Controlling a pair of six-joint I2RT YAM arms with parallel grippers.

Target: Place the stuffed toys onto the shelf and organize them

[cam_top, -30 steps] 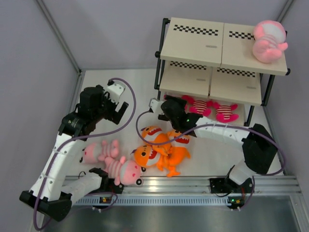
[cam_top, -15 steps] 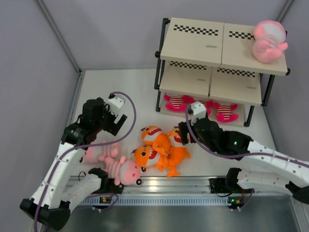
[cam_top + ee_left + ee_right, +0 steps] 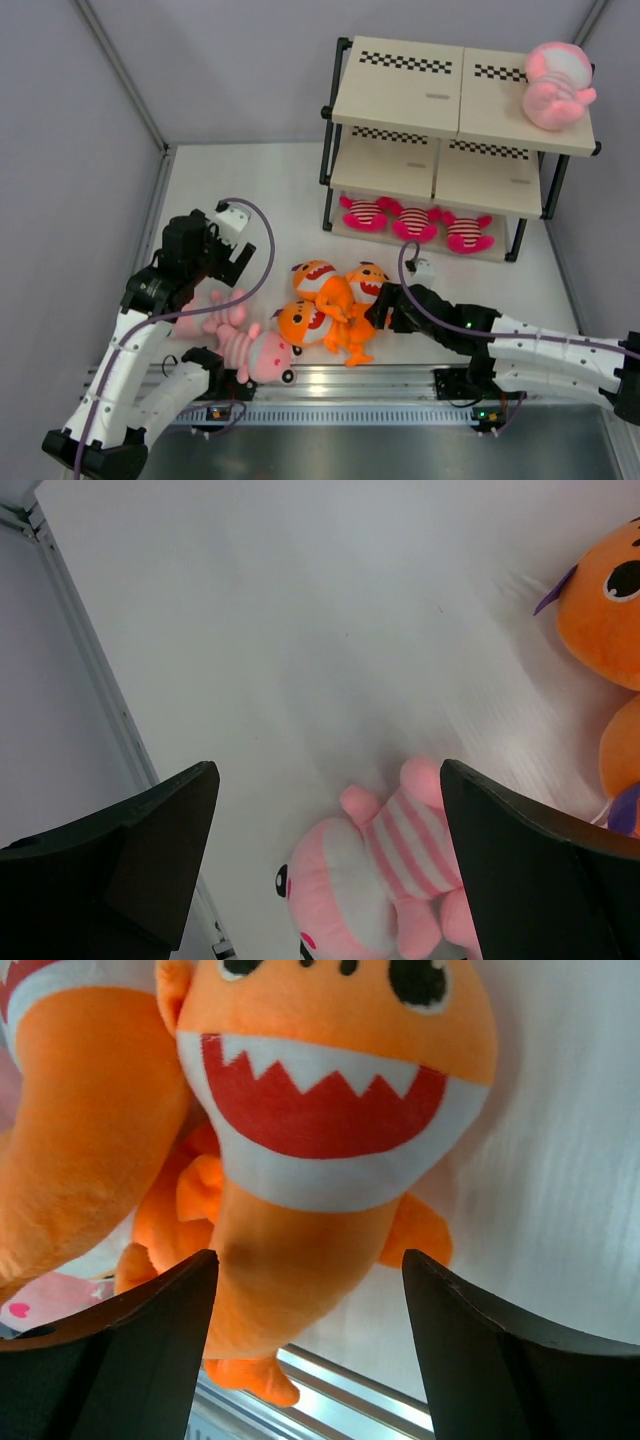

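Three orange sharks (image 3: 335, 305) lie in a heap at the table's front middle. Two pale pink striped dolls (image 3: 235, 335) lie to their left. My right gripper (image 3: 378, 308) is open just right of the sharks; its wrist view shows one shark (image 3: 330, 1130) between the fingers, toothy mouth up. My left gripper (image 3: 228, 262) is open above the dolls; its wrist view shows a doll (image 3: 375, 900) below the jaws. The shelf (image 3: 455, 100) stands at the back right, three magenta creatures (image 3: 415, 222) on its bottom board, a pink doll (image 3: 556, 85) on top.
A metal rail (image 3: 400, 380) runs along the table's front edge, just behind the sharks in the right wrist view (image 3: 420, 1400). Grey walls close the left and back sides. The shelf's middle board (image 3: 440, 170) holds nothing visible.
My right arm drew back from the shelf's bottom board, leaving a third magenta creature there, and came down beside the sharks. My left gripper moved down toward the pink dolls.
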